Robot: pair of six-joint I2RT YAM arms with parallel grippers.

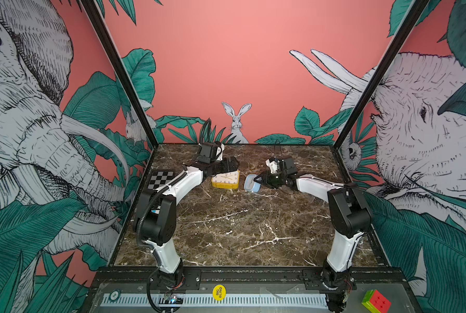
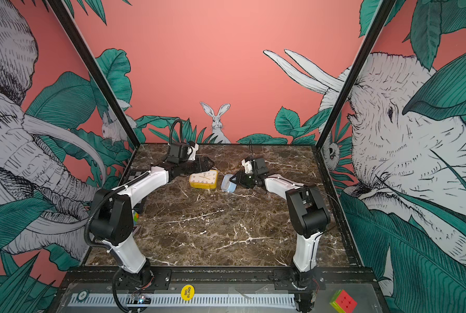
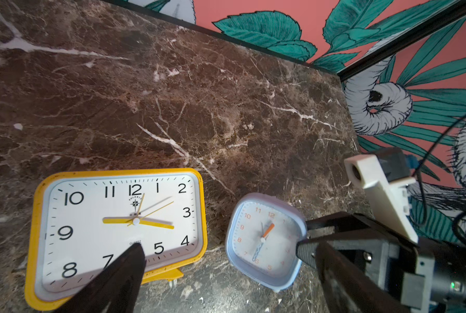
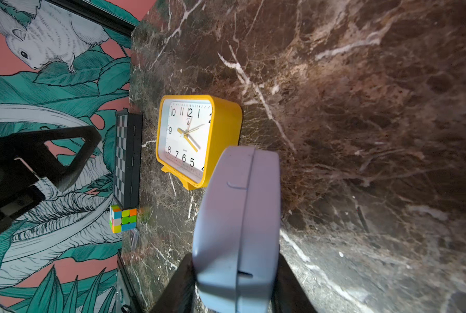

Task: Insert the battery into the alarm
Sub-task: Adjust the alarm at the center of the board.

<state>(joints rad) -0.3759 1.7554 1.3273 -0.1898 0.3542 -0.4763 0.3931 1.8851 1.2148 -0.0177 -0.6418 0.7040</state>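
Tabletop, marble. You had two arms in, one gripper each. Clocks counted: two. The yellow alarm clock sat on the marble near the middle of the far half, face turned up toward the top views, one foot showing at its lower edge. The small blue alarm clock stood just beside it, apart, no contact between the two. Your right gripper was clamped on the blue alarm clock, a finger on each flat side. It held the clock tilted with its face toward the yellow one. You could not tell whether its lower edge met the marble. Your left gripper hung over the far edge of the yellow alarm clock, jaws spread wide, grasping nothing. In the left wrist view one fingertip overlapped the dial near the six. Side items: one checkerboard against the left wall; puzzle cubes, two, one by the checkerboard's near end and one on the front rail; one yellow disc and one round chip, both on the rail.
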